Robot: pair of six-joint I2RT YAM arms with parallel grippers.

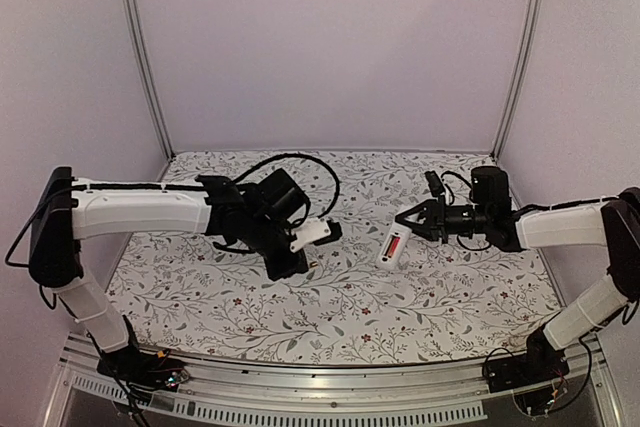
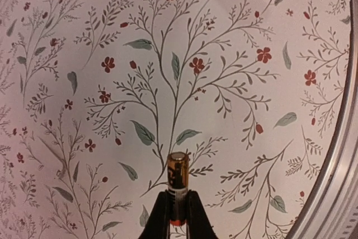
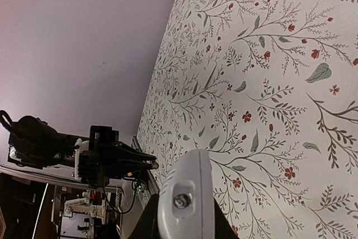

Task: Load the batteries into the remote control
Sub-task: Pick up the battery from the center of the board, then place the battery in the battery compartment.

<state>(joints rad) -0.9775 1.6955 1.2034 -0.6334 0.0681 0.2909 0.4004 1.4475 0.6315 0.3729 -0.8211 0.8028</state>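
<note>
Left gripper (image 2: 178, 218) clamps the dark battery (image 2: 178, 180) while right gripper (image 3: 185, 229) holds the remote control (image 1: 392, 247) over the floral table (image 1: 450, 297).

From my console, the left gripper's two fingers are pressed against the dark battery's lower half. Its gold-topped end pokes out toward 12 o'clock in the left wrist view, with the flowered cover behind it. The right gripper pinches the white remote control by one end. Seen from overhead, the remote control hangs tilted just to the 3 o'clock side of the table's middle, with the red battery (image 1: 394, 246) showing in its back. The left gripper sits on the remote control's 9 o'clock side, near but apart. I cannot tell whether the remote control touches the cover.
</note>
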